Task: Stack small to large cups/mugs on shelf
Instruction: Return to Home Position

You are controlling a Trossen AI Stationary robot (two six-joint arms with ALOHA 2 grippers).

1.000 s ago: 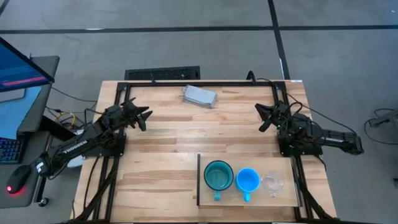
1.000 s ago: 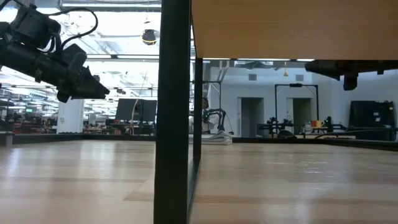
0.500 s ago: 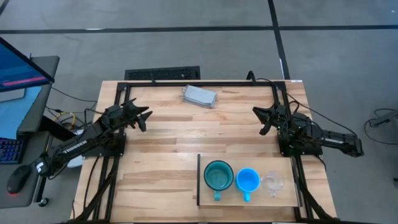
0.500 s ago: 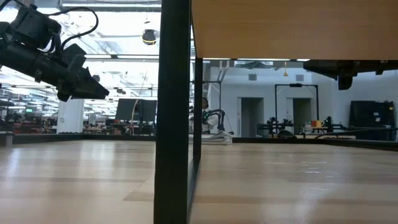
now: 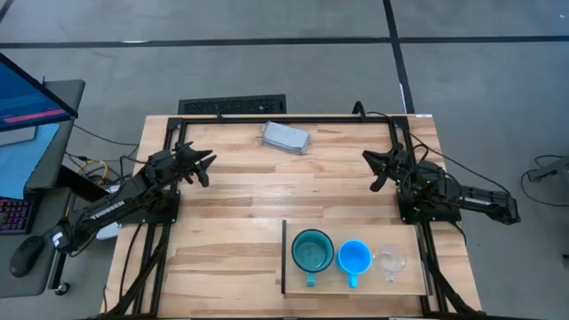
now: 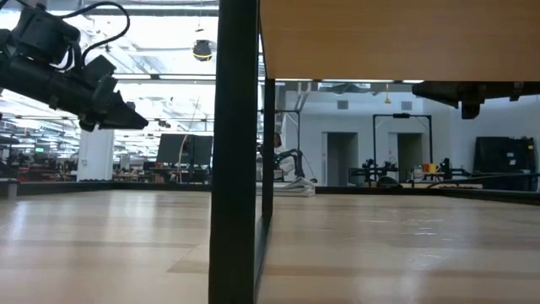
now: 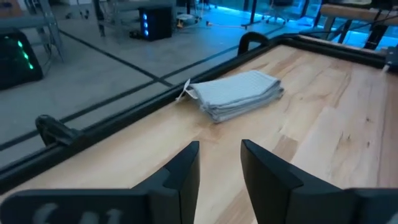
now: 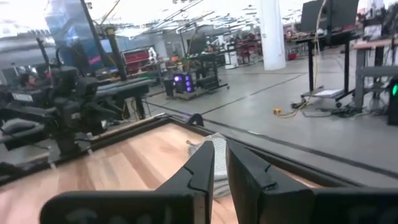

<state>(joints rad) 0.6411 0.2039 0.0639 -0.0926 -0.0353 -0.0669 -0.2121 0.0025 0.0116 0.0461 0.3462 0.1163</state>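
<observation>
In the high view the pale shelf board (image 5: pixel 356 283) lies at the table's near right, with its thin dark upright edge (image 5: pixel 284 256) on the left. Three cups stand in a row on it: the teal mug (image 5: pixel 312 252), the blue mug (image 5: pixel 354 258) and the clear cup (image 5: pixel 390 260). My left gripper (image 5: pixel 206 166) hovers over the table's left half, slightly open and holding nothing. My right gripper (image 5: pixel 373 169) hovers beyond the shelf's far edge, slightly open and holding nothing. In the low view the cups are hidden, and only the dark upright (image 6: pixel 236 152) and a wood panel (image 6: pixel 396 38) show.
A folded grey-blue cloth (image 5: pixel 285 137) lies near the table's far edge, between the arms; it also shows ahead of my left gripper (image 7: pixel 220 146) as the cloth (image 7: pixel 236 93). A black frame rail (image 5: pixel 284 118) runs along the far edge. Bare slatted tabletop (image 5: pixel 267 196) lies between the grippers.
My right gripper has edged slightly toward the table's left. My left gripper has closed a little and turned slightly.
</observation>
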